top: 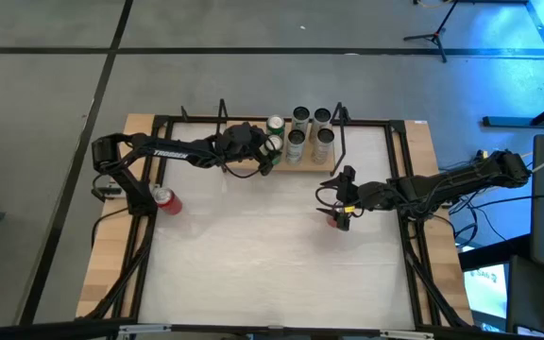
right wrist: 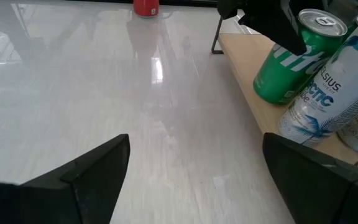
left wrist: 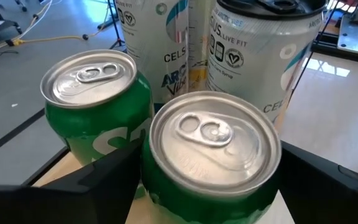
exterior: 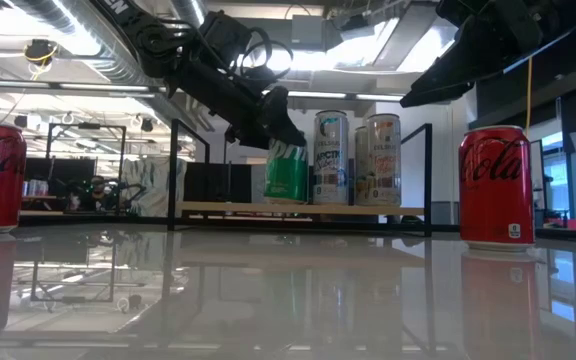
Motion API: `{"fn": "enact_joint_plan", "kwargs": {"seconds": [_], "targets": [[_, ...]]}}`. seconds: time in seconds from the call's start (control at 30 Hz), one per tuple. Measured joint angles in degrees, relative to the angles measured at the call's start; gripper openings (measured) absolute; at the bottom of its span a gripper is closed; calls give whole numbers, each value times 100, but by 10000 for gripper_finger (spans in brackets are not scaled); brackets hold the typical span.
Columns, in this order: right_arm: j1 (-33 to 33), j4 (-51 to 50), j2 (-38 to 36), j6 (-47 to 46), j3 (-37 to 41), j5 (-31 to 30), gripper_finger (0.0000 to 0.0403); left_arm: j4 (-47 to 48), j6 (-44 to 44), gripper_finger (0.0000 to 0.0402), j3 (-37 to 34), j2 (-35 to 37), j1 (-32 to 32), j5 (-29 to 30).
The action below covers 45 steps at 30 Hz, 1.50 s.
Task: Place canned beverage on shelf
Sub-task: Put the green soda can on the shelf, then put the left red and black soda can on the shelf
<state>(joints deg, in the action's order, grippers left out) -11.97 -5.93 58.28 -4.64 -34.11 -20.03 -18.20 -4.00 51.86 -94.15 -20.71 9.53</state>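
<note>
Left wrist view shows the left gripper (left wrist: 207,186) straddling a green can (left wrist: 211,152) on the shelf (top: 296,166), fingers apart and flanking it. Withdrawal off-axis could catch this can and knock the neighbouring green can (left wrist: 98,102) or tall cans (left wrist: 263,56). The right gripper (top: 340,215) hovers open above a red can (exterior: 495,187) mid-table.

The green can (left wrist: 210,155) between the left gripper's (left wrist: 207,186) matt black fingers has a brushed, shiny metal lid. Beneath it the shelf (right wrist: 260,115) is pale matt wood; beyond the gripper, the bench (right wrist: 104,93) is glossy white, mirroring the cans.
</note>
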Motion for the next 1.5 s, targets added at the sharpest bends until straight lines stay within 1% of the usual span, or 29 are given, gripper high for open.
{"fn": "enact_joint_plan", "kwargs": {"seconds": [0.17, 0.43, 0.53, 0.67, 0.87, 0.97, 1.1, 1.2, 1.4, 1.5], "targets": [[0, 0, 0, 0, 0, 4, 363, -20, -36, 334, 4, 0, 0, 4], [0, 0, 0, 0, 0, 7, 363, -3, -36, 360, 7, 4, 2, -1], [0, -1, 0, 0, 0, 9, 363, 27, -10, 363, 41, 73, 17, -2], [0, -7, 0, 0, 0, 9, 363, 156, 8, 363, 131, 339, 55, 0], [-2, -20, -2, 0, 0, 11, 363, 749, 268, 364, 234, 916, 129, 4], [-2, -20, -1, 0, 0, 11, 363, 961, 287, 364, 236, 1276, 280, 2], [-2, -20, -2, 0, 0, 13, 363, 1481, 283, 364, 240, 1823, 613, 32], [-2, -17, -2, 0, 0, 13, 363, 2098, 194, 364, 240, 2244, 949, 236], [-2, -9, -2, 0, 0, 13, 363, 3528, -548, 364, 240, 2931, 1602, 1029], [-2, -8, -2, 2, 0, 13, 363, 4372, -1171, 364, 240, 3211, 1899, 1085]]}}
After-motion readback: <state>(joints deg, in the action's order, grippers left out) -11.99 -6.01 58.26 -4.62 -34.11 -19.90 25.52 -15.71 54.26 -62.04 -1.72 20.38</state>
